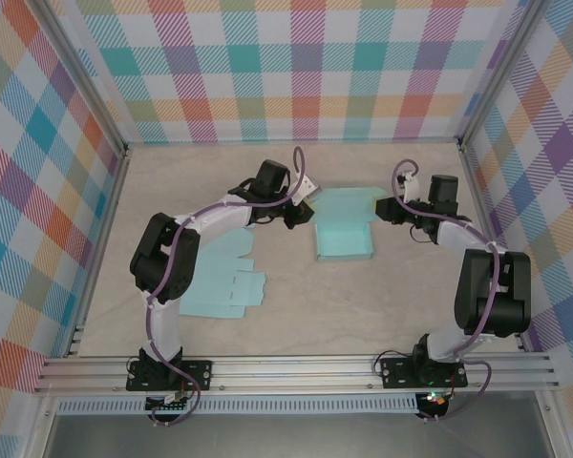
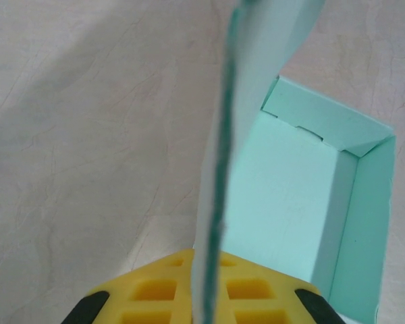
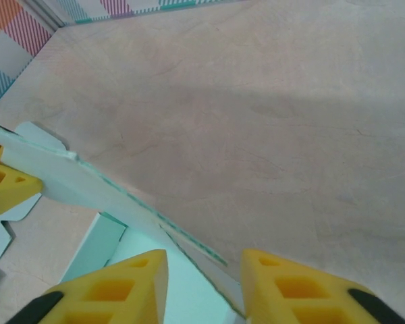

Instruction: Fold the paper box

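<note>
The teal paper box lies half-formed in the middle of the table, its walls partly raised and its lid flap spread toward the back. My left gripper is at the box's left side. In the left wrist view its yellow pads are shut on a thin upright wall of the box, seen edge-on. My right gripper is at the back right corner. Its fingers stand open, with the edge of a box wall running between them.
Flat teal box blanks lie on the table beside the left arm. Checked walls close in the table at the back and both sides. The left gripper's yellow finger shows at the left edge of the right wrist view.
</note>
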